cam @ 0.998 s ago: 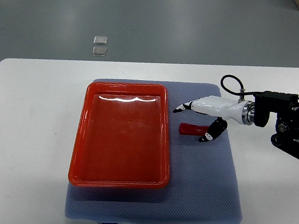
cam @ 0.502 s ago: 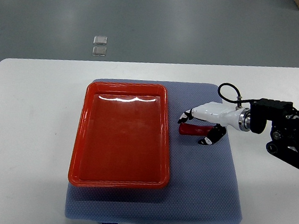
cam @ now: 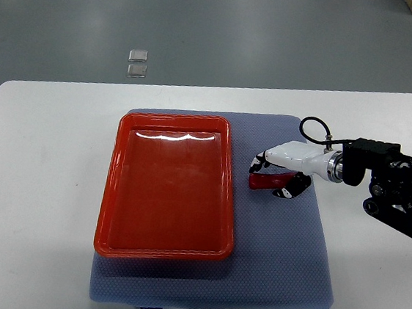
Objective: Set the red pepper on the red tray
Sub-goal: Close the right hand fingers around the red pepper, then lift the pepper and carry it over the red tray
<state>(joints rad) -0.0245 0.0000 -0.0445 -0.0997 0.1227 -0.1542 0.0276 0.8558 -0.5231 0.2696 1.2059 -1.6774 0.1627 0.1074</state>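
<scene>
Red pepper: a small red pepper (cam: 266,180) lies on the blue-grey textured mat (cam: 283,266), near the mat's right edge toward its far side, just beside the tray's right rim but apart from it.
Tray: the shallow red plastic rectangular tray (cam: 161,247) sits on the mat's left half, with nothing in it.
Right hand: the white robot hand with black fingertips (cam: 281,174) is curled around the pepper, fingers over its far side and thumb at its near side; the hand is still closing on it.
Left hand: not visible.
Table: the white table (cam: 31,202) carries the mat; beyond its far edge two small pale squares (cam: 137,63) lie on the grey floor.
Progress: judging by this, the grasp is still being made. Lifting, carrying left over the rim and releasing all remain.
Hard to tell: the hand covers much of the pepper, so its shape and stem are unclear, and whether it is already off the mat cannot be judged.
</scene>
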